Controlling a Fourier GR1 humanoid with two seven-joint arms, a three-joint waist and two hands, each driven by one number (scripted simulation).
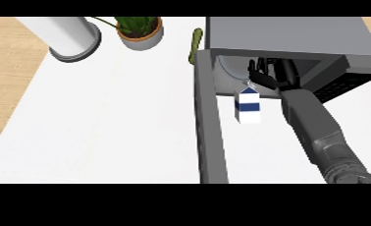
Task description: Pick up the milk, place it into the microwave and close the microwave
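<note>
The right hand (pixel 274 74) reaches into the open mouth of the microwave (pixel 290 36) with its fingers spread and relaxed, holding nothing. The milk carton (pixel 249 105) stands upright just below the hand, at the front of the opening, right beside the open door (pixel 208 122), which juts toward the lower edge of the view. Whether the carton sits fully inside the cavity or on the table (pixel 109 122) just in front of it is hard to tell, and that is the main risk: if it stands on the threshold, the swinging door would hit it, tip it over or jam against it. Pulling the forearm back could also brush the carton's top, since the hand sits almost touching it. The door swings across the same path, so a careless sweep might knock the carton sideways. The left hand does not show. A potted plant (pixel 140 31) and a white cylinder (pixel 69 38) stand well away at the back, and a green vegetable lies close beside the microwave's left side
</note>
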